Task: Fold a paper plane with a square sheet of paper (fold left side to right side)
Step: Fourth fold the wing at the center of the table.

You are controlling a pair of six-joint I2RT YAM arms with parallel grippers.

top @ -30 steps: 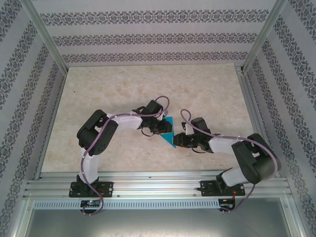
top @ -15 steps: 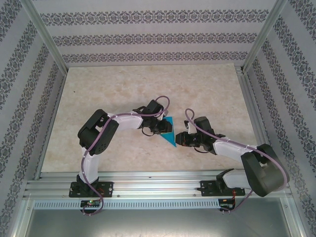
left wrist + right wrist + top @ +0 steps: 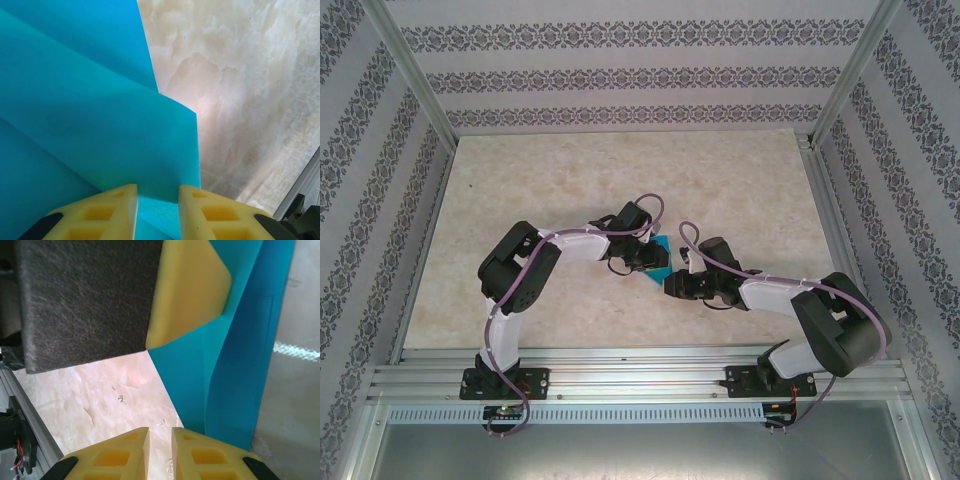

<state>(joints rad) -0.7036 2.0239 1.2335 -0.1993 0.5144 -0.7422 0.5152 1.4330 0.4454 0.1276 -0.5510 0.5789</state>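
Pressing folded paper point(image 3: 100, 125) — left tool point(image 3: 158, 192) slightly parted, right tool point(image 3: 160, 432) barely parted, empty

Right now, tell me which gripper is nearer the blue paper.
Left. The left gripper is directly over the paper, with folded layers showing between its fingers. The right gripper sits at the paper's edge, mostly above bare table.

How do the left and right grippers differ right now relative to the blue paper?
The left gripper sits over the paper, blue filling the gap between its fingers; the right gripper is at the paper's edge, bare table in its gap. The left fingers stand wider apart; the right fingers leave a narrow slit. Both have yellow fingers, low over the table.
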